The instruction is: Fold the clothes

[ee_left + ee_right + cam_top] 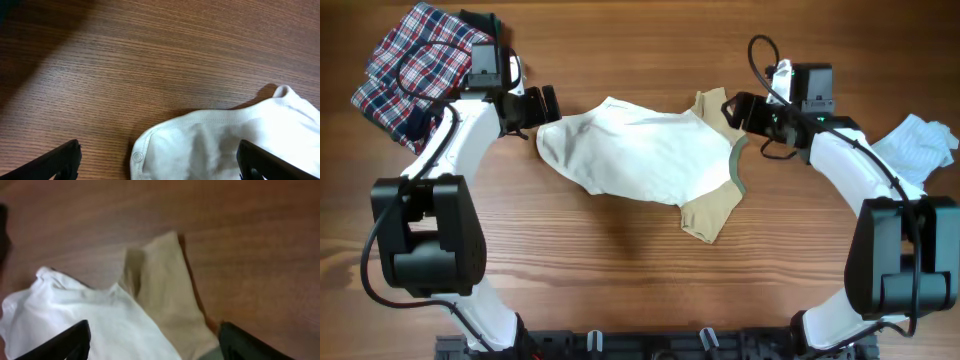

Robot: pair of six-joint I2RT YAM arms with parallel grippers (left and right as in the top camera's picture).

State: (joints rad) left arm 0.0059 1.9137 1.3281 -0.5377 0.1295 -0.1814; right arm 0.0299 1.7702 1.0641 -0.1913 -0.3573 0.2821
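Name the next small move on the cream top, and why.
Probably lower and close both: the left gripper hangs open over the hem of the cream-white, tan-sleeved top, the right gripper open over its upper tan sleeve, neither holding cloth.

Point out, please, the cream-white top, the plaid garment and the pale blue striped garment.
cream-white top (pixel 640 150): overhead view, middle of its white body.
plaid garment (pixel 412 62): overhead view, centre of the red checked cloth.
pale blue striped garment (pixel 925 140): overhead view, its crumpled middle.
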